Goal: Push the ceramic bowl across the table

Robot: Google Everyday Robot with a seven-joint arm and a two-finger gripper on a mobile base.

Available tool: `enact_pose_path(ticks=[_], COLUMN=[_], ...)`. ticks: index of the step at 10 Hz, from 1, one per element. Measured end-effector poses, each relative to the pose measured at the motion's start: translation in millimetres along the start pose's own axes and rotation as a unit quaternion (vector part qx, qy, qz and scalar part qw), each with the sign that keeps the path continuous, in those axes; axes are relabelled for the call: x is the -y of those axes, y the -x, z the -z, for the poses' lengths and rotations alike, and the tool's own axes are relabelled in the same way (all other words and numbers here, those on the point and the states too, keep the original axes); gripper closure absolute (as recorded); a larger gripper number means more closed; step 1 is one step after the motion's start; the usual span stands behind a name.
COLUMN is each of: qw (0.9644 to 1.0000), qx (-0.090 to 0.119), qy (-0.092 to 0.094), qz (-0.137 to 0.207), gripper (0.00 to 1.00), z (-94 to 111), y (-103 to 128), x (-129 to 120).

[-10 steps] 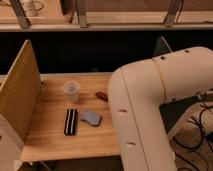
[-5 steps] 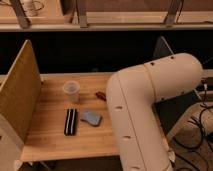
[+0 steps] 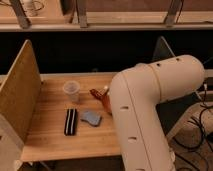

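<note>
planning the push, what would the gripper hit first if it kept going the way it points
Probably the ceramic bowl: the gripper, mostly hidden behind the arm, shows only a pale tip at the bowl's rim. Its exact heading is unclear.

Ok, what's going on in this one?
A one-armed robot is working at a wooden table. Its big white arm reaches over the table and covers most of the reddish-brown bowl; only the bowl's edge and handle stub show. The gripper is hidden behind the arm, so contact with the bowl can't be confirmed. A cup, a blue-grey pad and a black striped block sit beside the bowl.
</note>
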Motion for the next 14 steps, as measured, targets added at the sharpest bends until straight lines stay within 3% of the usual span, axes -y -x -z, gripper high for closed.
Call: enact_pose_path(ticks=[2, 6, 8, 10, 11, 13, 14], qw=[0.9993, 0.9993, 0.9996, 0.9953, 0.9919, 0.9896, 0.9911], qx=[0.018, 0.018, 0.026, 0.063, 0.076, 0.083, 0.077], qy=[0.024, 0.022, 0.001, -0.067, -0.091, -0.102, -0.095], qz=[0.023, 0.024, 0.011, -0.030, -0.046, -0.057, -0.053], gripper=[1.00, 1.00, 1.00, 1.00, 1.00, 1.00, 1.00], z=[10.5, 10.9, 16.6, 50.5, 62.8, 60.6, 47.7], y=[10.7, 11.0, 15.0, 33.9, 40.8, 48.7, 48.3], x=[-20.3, -19.7, -0.2, 62.5, 83.7, 86.6, 73.5])
